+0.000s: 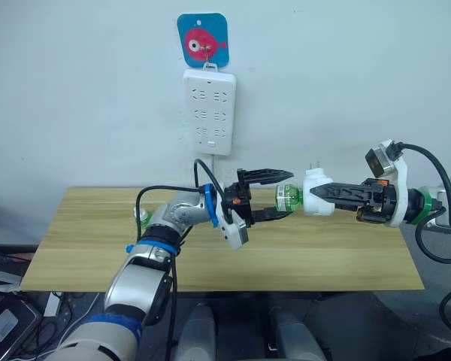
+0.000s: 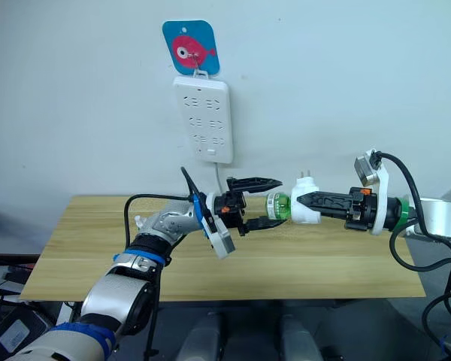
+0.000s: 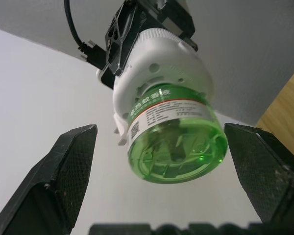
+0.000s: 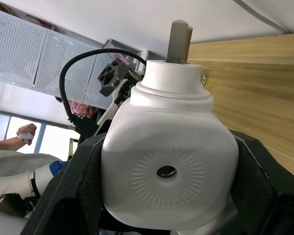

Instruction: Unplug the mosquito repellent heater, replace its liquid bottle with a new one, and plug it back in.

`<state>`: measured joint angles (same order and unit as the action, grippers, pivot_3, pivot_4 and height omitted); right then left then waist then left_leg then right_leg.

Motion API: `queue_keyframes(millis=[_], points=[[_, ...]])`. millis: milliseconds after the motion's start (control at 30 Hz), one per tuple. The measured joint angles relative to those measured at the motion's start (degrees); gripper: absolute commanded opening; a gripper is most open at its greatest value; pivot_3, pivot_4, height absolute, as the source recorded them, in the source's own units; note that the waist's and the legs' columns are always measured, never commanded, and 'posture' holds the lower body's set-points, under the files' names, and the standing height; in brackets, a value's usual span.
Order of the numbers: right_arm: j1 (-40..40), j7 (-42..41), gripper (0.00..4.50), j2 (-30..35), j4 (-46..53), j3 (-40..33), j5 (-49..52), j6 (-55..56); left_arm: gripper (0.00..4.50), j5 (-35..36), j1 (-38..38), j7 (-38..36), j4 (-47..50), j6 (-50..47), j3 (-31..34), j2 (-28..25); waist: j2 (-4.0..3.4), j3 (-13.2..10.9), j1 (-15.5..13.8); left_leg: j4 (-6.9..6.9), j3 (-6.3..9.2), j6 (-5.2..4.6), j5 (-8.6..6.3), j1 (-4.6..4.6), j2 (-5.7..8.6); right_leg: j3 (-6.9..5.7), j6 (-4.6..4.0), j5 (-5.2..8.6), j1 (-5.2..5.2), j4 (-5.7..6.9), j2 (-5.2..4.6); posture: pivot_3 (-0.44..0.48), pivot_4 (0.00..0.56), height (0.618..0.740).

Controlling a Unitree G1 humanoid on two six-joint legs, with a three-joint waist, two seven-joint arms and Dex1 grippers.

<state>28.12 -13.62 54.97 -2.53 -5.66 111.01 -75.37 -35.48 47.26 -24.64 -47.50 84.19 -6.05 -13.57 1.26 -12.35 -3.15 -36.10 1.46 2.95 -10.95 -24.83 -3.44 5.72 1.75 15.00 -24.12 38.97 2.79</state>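
- Fingers of right gripper [image 1: 321, 192] clamped on mosquito repellent heater [image 1: 316, 192], held in mid-air over table [image 1: 346, 259], prongs up.
- Fingers of left gripper [image 1: 272, 195] spread wide either side of green liquid bottle [image 1: 289, 198], not gripping.
- Unplugged from wall power strip [image 1: 208, 110]: done.
- Bottle seated in heater; cannot tell old or new.
- Left, at least: plug back in.

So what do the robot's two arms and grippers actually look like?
The left arm is silver-grey with blue rings and a black cable; the right arm is white with a green ring and looping black cable. Each gripper, left and right, has black serrated jaws and a white wrist camera mount.
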Motion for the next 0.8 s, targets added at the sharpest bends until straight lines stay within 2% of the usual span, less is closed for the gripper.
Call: queue_keyframes(millis=[67,200,567,667,733,800], points=[[0.0,0.0,3.04,-0.01,0.01,0.0,0.0,-0.01,3.62,-2.11,0.09,3.02,0.01,0.07,-0.69,-0.78,0.0,0.0,0.0,0.0,0.0,0.0,0.0,0.0,-0.01,-0.01,0.0,0.0,0.0,0.0,0.0,0.162,0.2,0.74],[0.0,-0.09,3.04,-0.06,0.02,-0.04,0.16,0.0,2.28,-4.71,0.08,7.96,0.38,0.28,-2.11,-1.92,0.0,0.0,0.0,0.0,0.0,0.0,0.0,0.0,-0.01,-0.01,-0.01,-0.01,0.0,0.0,0.0,0.162,0.2,0.74],[-0.01,-0.38,3.04,-0.02,0.29,-0.04,0.58,-0.38,2.2,-6.75,0.91,15.94,0.77,0.04,-6.95,-4.35,0.0,0.0,0.0,0.0,0.0,0.0,0.0,0.01,-0.01,-0.03,-0.02,-0.02,0.01,0.02,0.0,0.162,0.201,0.74],[-0.2,-0.17,3.04,0.44,0.17,-0.03,0.51,-0.44,2.2,3.06,2.16,12.51,-3.3,-0.56,-13.82,-4.62,-0.01,0.01,0.04,0.0,0.0,0.0,0.0,0.02,-0.01,-0.02,-0.02,-0.02,0.02,0.02,0.0,0.16,0.203,0.74],[-0.77,0.01,3.04,1.56,0.21,0.12,0.37,-0.48,2.2,20.34,-0.36,0.94,1.12,-8.24,-21.31,-5.87,-0.01,0.0,0.19,0.03,-0.01,0.0,0.0,0.0,-0.01,-0.01,-0.09,-0.05,0.01,0.01,-0.02,0.16,0.203,0.74],[-1.44,-0.04,3.04,3.12,0.73,0.08,-0.02,-0.37,2.2,43.05,-6.27,-16.63,14.48,-28.12,-26.3,-7.13,-0.01,-0.01,0.59,0.05,0.01,0.01,0.0,-0.02,-0.04,-0.06,-0.27,-0.14,-0.03,0.05,-0.03,0.157,0.204,0.74]])
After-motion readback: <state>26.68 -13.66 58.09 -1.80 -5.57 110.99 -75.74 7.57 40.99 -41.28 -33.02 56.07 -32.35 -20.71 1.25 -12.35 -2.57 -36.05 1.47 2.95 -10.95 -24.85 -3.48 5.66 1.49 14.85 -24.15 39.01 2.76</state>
